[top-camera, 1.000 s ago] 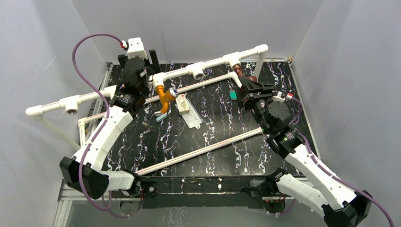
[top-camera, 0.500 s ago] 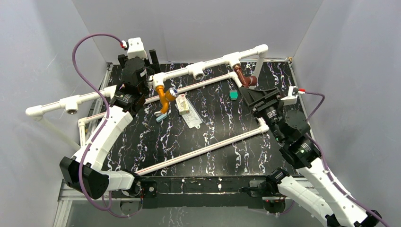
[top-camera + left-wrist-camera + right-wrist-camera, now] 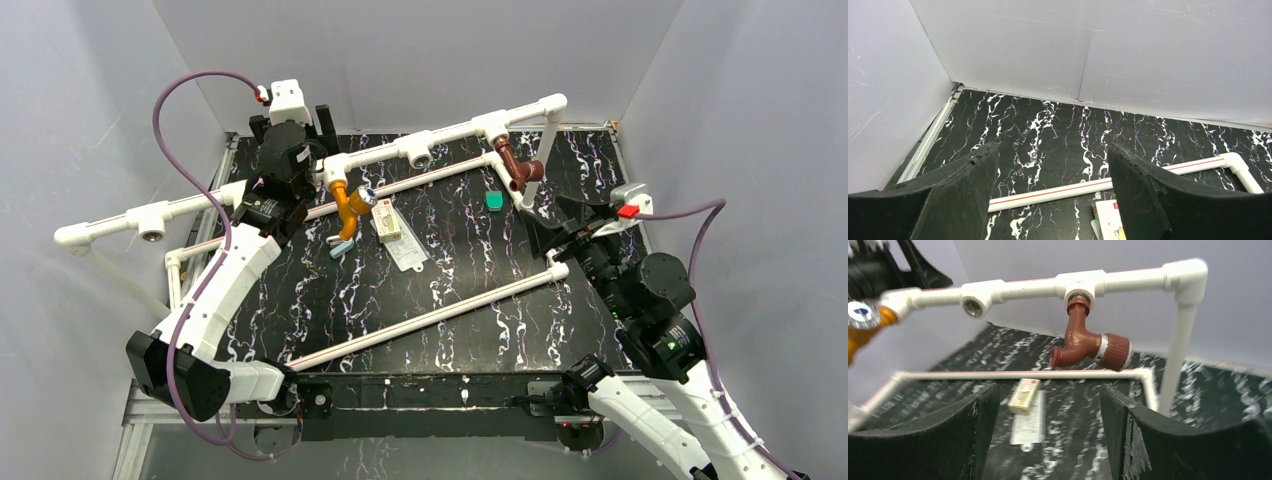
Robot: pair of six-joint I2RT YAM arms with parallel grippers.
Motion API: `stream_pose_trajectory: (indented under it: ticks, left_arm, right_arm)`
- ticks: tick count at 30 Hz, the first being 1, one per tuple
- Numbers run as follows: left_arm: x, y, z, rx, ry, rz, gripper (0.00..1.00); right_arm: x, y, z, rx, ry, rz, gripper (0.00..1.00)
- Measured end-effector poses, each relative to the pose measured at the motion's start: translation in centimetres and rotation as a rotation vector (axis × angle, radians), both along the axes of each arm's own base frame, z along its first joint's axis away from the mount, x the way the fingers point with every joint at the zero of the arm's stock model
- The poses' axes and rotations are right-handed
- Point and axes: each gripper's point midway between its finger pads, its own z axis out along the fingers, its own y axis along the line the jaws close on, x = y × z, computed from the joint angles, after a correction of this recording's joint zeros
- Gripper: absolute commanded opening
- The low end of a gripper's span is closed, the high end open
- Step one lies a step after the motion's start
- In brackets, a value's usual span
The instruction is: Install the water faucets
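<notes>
The dark reddish-brown faucet (image 3: 515, 166) hangs from a white tee socket on the raised pipe, with its spout pointing left in the right wrist view (image 3: 1082, 340). My right gripper (image 3: 566, 226) (image 3: 1049, 388) stands open and empty, a short way back from it on the near-right side. The orange-yellow faucet (image 3: 346, 206) with its silvery knob hangs from a tee socket partway along the pipe and is blurred at the left edge of the right wrist view (image 3: 860, 336). My left gripper (image 3: 318, 126) (image 3: 1053, 147) is open and empty behind that faucet, near the back wall.
A white pipe frame (image 3: 455, 130) spans the black marbled table (image 3: 460, 270), with an open tee socket (image 3: 421, 156) between the faucets and another (image 3: 152, 229) at far left. A white box (image 3: 386, 224) on a card, a green piece (image 3: 493, 201) and a low pipe (image 3: 430, 315) lie on the table.
My right gripper opened off the reddish-brown faucet and drew back toward the near right. The faucet stayed hanging in its tee. The left arm has not moved.
</notes>
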Motion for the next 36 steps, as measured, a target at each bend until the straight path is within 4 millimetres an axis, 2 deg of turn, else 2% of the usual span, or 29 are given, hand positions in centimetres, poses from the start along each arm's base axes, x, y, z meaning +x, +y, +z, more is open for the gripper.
stream_pose_trajectory:
  ticks: [6,12,16,20,26,32,36]
  left_arm:
    - [0.0,0.0,0.0,0.0,0.0,-0.001,0.78]
    - [0.0,-0.1,0.0,-0.001,0.001,-0.004,0.78]
    - [0.0,-0.1,0.0,-0.001,0.001,-0.005,0.78]
    - [0.0,-0.1,0.0,-0.002,0.001,-0.007,0.78]
    - [0.0,-0.2,0.0,-0.004,0.001,-0.009,0.78]
    - [0.0,-0.2,0.0,-0.005,0.001,-0.011,0.78]
    - [0.0,-0.2,-0.1,-0.006,0.001,-0.011,0.78]
  right_arm:
    - [0.1,-0.5,-0.3,-0.348,-0.232,-0.007,0.82]
    - [1.6,-0.4,-3.7,-0.706,-0.395,-0.019,0.82]
    - [2.5,-0.5,-3.7,-0.845,-0.5,-0.055,0.82]
    - [3.7,-0.3,-3.0,-0.952,-0.62,-0.119,0.82]
    - [5.5,0.6,-2.7,-1.055,-0.71,-0.168,0.8]
    - [6.8,1.3,-2.1,-1.072,-0.745,-0.206,0.75]
    - [7.8,1.6,-2.6,-1.086,-0.727,-0.214,0.68]
